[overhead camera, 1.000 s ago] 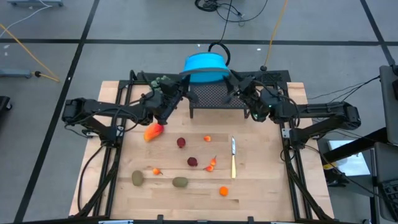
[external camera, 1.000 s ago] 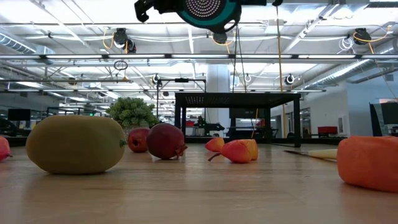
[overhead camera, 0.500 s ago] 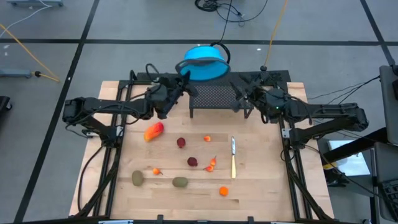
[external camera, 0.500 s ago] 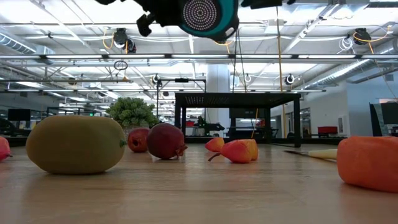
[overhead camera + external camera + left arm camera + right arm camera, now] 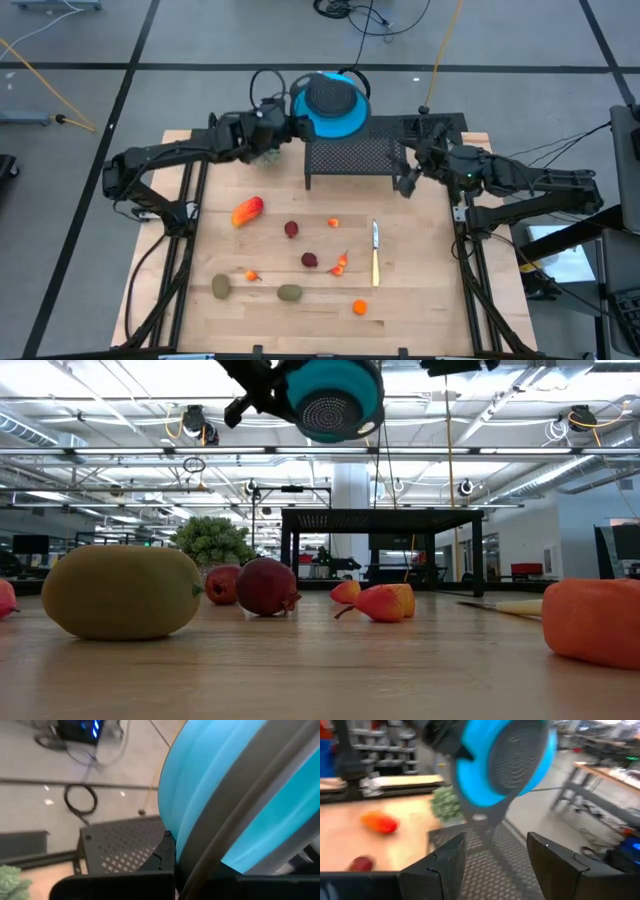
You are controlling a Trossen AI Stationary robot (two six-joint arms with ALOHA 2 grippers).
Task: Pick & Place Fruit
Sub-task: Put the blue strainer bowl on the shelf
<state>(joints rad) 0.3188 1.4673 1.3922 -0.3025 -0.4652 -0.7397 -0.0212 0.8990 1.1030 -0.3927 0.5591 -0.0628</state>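
- Two arms work at the far edge of the wooden table (image 5: 420,300); all fruit lies across the middle and near part, none yet collected, so the task reads as barely started.
- Black perforated metal stand (image 5: 352,160) sits at the far centre of the table, between the two arms.
- Blue colander (image 5: 328,103) is held in the air above and just behind the stand, tilted so its perforated base shows in the high view and in the low view (image 5: 330,398).
- Left gripper (image 5: 283,125) is clenched on the colander's dark handle; the left wrist view shows the blue wall right against the fingers.
- Right gripper (image 5: 408,178) hangs beside the stand's right end with its fingers (image 5: 560,867) half open and nothing between them.
- Mango-like fruit (image 5: 246,210) lies nearest the left arm, well apart from both grippers.
- Two dark red round fruits (image 5: 291,229) (image 5: 309,260) lie mid-table.
- Two brownish-green ovals (image 5: 220,286) (image 5: 289,292) lie at the near edge.
- Small orange pieces (image 5: 359,307) are scattered among them.
- Knife (image 5: 375,253) lies right of centre, untouched.
- Remaining work, as judged: set the colander down, then pick up every fruit piece.
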